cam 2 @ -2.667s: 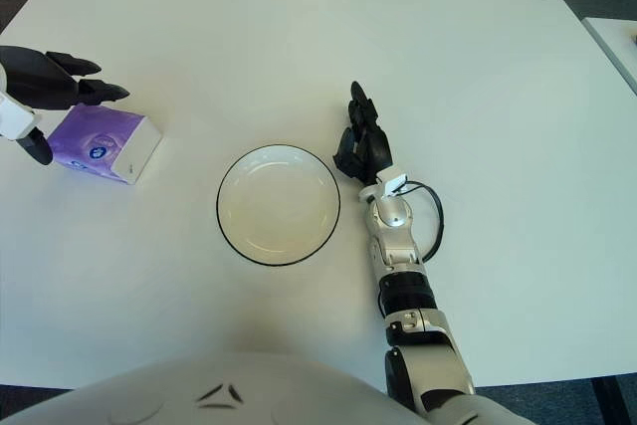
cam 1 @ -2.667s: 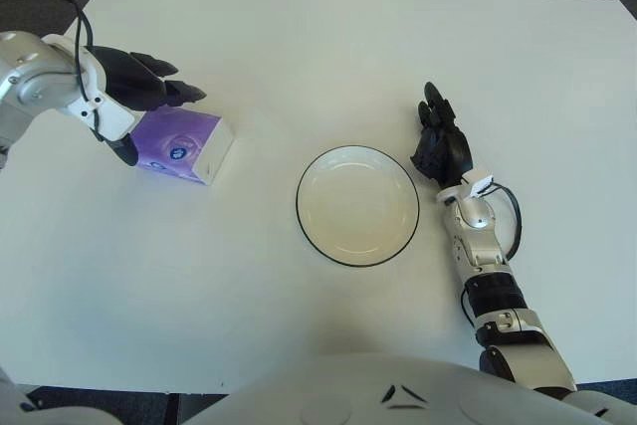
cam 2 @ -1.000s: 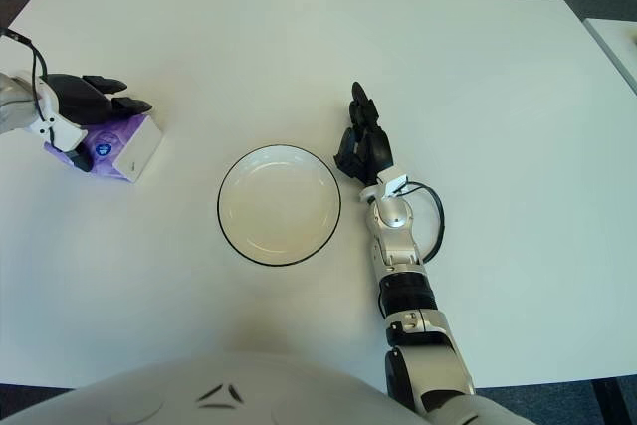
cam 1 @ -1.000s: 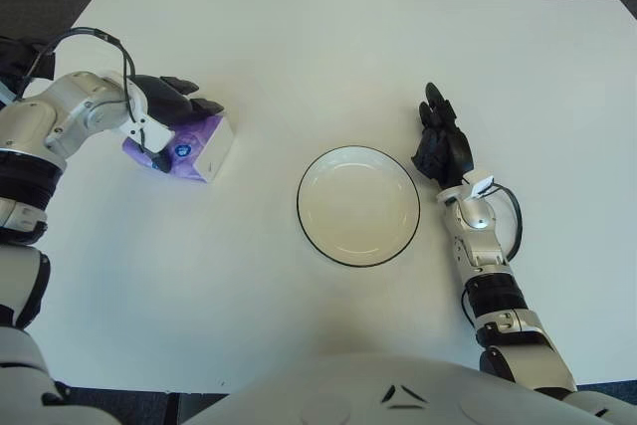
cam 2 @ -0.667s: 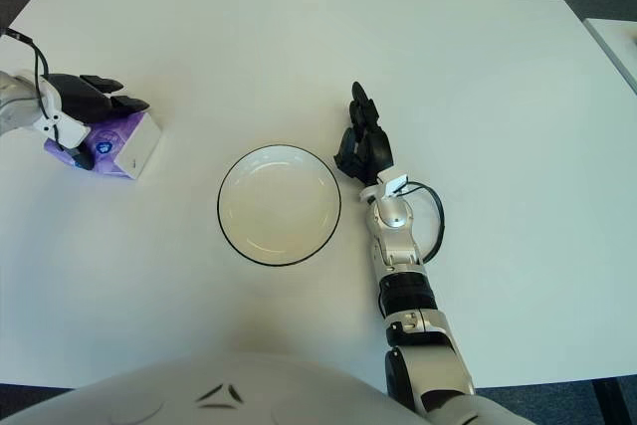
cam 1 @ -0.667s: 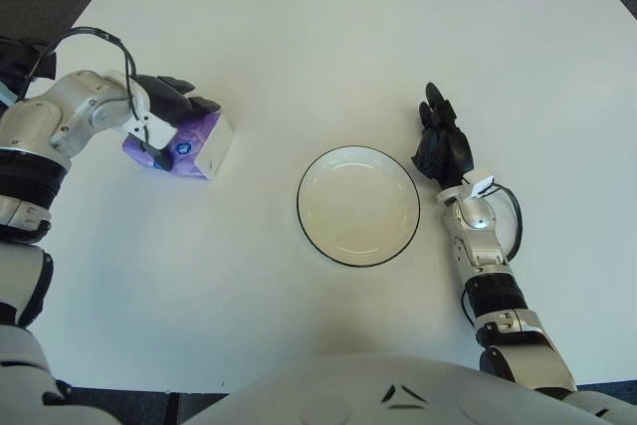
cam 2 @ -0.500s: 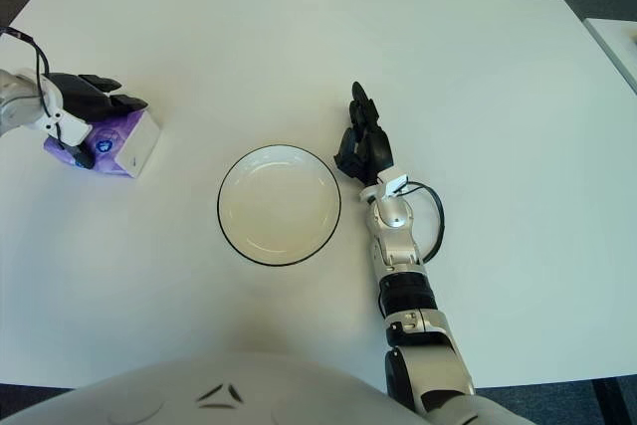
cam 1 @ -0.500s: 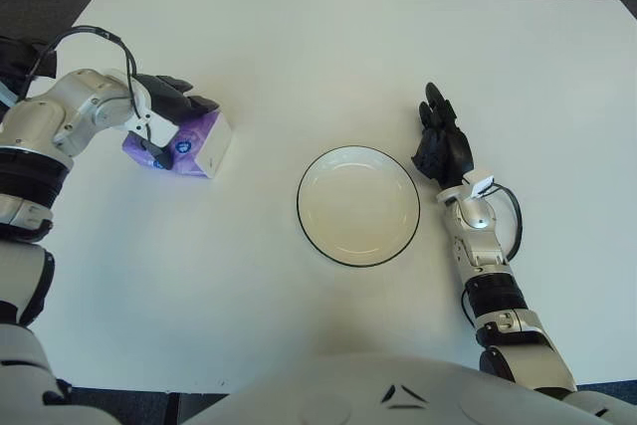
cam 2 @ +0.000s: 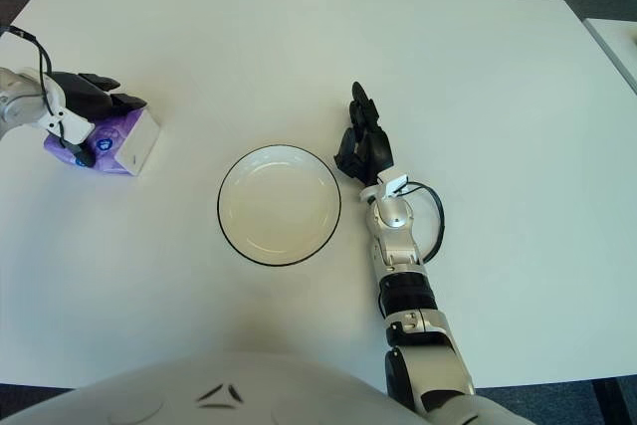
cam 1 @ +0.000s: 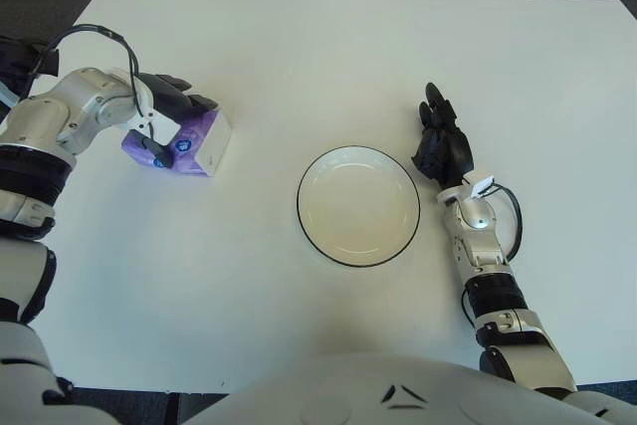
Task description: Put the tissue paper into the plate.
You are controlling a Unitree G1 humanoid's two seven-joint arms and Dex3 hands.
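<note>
Since the earlier frames my left arm has swung in from the far left and the left hand (cam 1: 164, 111) has come down over the tissue paper (cam 1: 191, 140), which has slid slightly left on the table (cam 1: 318, 57). The purple pack sits at the far left, well apart from the plate (cam 1: 357, 205) at the centre. I judge the grasp is only just closing, so I want a firm squeeze across the pack before lifting, then a level carry rightward to the plate. My left forearm angles in from the left edge; its dark fingers curl over the pack's top, thumb on the near-left side. My right hand (cam 1: 441, 142) shows just right of the plate, fingers pressed together and pointing away.
</note>
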